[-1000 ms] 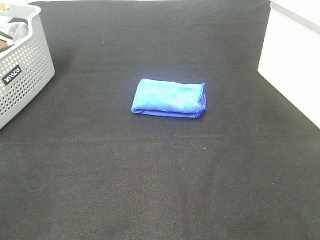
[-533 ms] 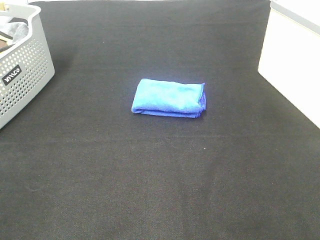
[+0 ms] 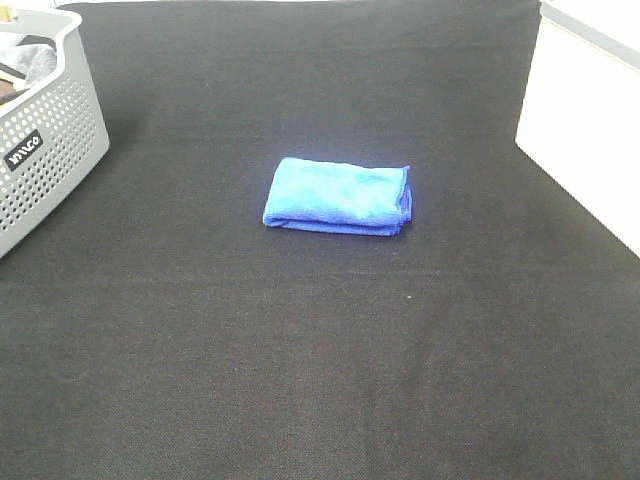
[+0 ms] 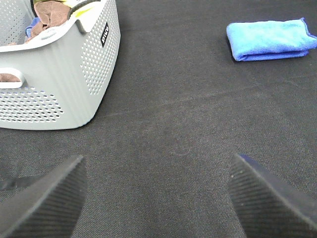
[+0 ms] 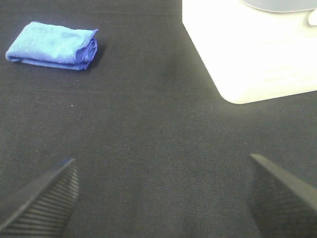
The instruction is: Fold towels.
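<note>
towel (image 3: 337, 196) folded, tag hidden; both grippers (image 4: 156, 198) (image 5: 161, 198) spread wide, empty, tips cropped.

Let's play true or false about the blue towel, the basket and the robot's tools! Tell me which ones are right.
1. The bright blue microfibre towel lies folded on the black cloth table. True.
2. The left tool is squeezing the towel. False: its jaws stand open over bare table, away from the towel.
3. The grey perforated plastic basket has cloths in it. True: the left wrist view shows brown and blue cloth inside.
4. The towel is inside the basket. False: it lies on the table, apart from the basket.
5. The right tool is shut tight. False: its jaws are wide open and hold nothing.
6. A white box stands at the table's right side. True.
</note>
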`<action>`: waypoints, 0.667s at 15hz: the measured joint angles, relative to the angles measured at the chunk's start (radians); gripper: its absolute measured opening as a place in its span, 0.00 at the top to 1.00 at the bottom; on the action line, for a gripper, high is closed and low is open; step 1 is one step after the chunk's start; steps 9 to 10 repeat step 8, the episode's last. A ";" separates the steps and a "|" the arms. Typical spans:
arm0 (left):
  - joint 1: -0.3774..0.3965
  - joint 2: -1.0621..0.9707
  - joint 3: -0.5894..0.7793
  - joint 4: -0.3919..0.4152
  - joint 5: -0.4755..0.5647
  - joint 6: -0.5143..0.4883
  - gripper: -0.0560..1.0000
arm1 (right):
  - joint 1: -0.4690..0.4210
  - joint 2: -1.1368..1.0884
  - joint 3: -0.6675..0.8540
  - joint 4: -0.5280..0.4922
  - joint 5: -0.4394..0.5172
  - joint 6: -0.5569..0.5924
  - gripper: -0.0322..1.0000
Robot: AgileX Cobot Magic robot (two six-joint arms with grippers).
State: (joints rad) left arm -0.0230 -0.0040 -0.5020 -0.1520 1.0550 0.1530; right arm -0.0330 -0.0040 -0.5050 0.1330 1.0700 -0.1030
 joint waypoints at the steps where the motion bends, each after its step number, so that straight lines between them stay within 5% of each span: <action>1: 0.000 0.000 0.000 0.000 0.000 0.000 0.23 | 0.000 0.000 0.000 0.000 0.000 0.000 0.15; 10: 0.000 0.000 0.000 0.000 0.000 0.000 0.23 | 0.000 0.000 0.000 0.002 0.000 0.000 0.15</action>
